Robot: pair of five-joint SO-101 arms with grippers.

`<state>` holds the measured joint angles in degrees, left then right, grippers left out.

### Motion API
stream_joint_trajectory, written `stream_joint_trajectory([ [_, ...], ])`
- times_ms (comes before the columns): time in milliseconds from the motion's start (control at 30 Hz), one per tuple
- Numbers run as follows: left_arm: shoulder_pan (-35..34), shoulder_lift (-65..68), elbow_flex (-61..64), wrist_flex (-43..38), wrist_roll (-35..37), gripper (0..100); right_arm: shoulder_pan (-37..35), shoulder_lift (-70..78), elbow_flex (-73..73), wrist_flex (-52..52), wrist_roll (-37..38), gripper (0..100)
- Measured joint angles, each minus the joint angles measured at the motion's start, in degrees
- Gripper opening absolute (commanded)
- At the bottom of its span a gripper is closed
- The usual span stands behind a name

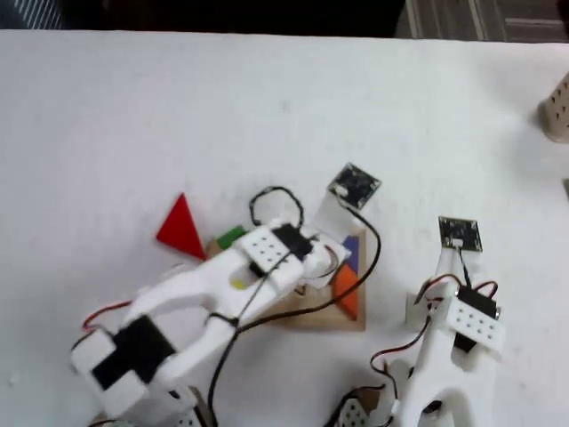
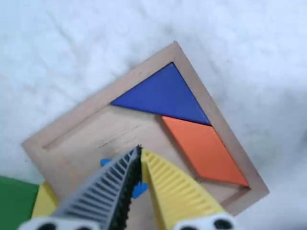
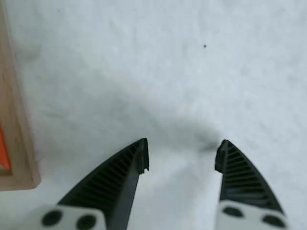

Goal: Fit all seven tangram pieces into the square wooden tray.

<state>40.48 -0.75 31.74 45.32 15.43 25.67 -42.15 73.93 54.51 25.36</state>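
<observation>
The square wooden tray [image 2: 86, 139] holds a dark blue triangle [image 2: 160, 93] and an orange parallelogram [image 2: 204, 151] along one side. My left gripper [image 2: 140, 152] hovers over the tray's bare floor, its grey and yellow fingers shut tip to tip. A small light blue piece [image 2: 139, 190] peeks out beneath them; I cannot tell if they touch it. A green piece [image 2: 14, 203] and a yellow piece [image 2: 45, 197] lie just outside the tray's corner. A red triangle [image 1: 180, 227] lies on the table to the tray's left. My right gripper [image 3: 182, 153] stands open over bare table beside the tray [image 3: 19, 143].
The white table has free room on all far sides. The left arm [image 1: 267, 258] covers most of the tray [image 1: 329, 318] from above. The right arm [image 1: 467, 325] stands to the tray's right. A pale perforated object [image 1: 557, 108] sits at the far right edge.
</observation>
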Motion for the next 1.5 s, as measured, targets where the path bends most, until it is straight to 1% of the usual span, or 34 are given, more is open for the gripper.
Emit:
stream_joint_trajectory([
  [100, -3.08, -4.22, 3.08, 0.00, 0.00, 2, 0.00, 0.00, 0.00, 0.00, 0.00, 22.6],
  [200, -6.15, -5.19, 5.98, 0.00, 0.18, 2, 0.00, 0.00, 0.00, 0.00, 0.00, 22.6],
  [367, -6.95, -2.90, 7.21, 1.14, 0.09, 2, 0.00, 0.00, 0.00, 0.00, 0.00, 22.6],
  [533, -4.31, 4.40, 5.36, 2.29, 0.00, 2, 0.00, 0.00, 0.00, 0.00, 0.00, 22.6],
  [700, -3.87, 8.88, 0.26, 2.73, 0.26, 2, 0.00, 0.00, 0.00, 0.00, 0.00, 22.6],
  [800, -3.60, 9.67, -1.05, 2.55, 0.26, 2, 0.00, 0.00, 0.00, 0.00, 0.00, 22.6],
  [967, -2.90, 9.85, -1.41, -0.70, 0.26, 2, 0.00, 0.00, 0.00, 0.00, 0.00, 22.6],
  [1067, -2.90, 9.93, -1.41, -1.23, 0.26, 2, 0.00, 0.00, 0.00, 0.00, 0.00, 22.6],
  [1233, -0.35, 9.93, -1.41, -1.41, 0.18, 2, 0.00, 0.00, 0.00, 0.00, 0.00, 22.6],
  [1367, 1.58, 9.93, -1.41, -5.01, 0.09, 2, 0.00, 0.00, 0.00, 0.00, 0.00, 22.6],
  [1500, 1.41, 9.93, -1.41, -6.24, 0.18, 2, 0.00, 0.00, 0.00, 0.00, 0.00, 22.6],
])
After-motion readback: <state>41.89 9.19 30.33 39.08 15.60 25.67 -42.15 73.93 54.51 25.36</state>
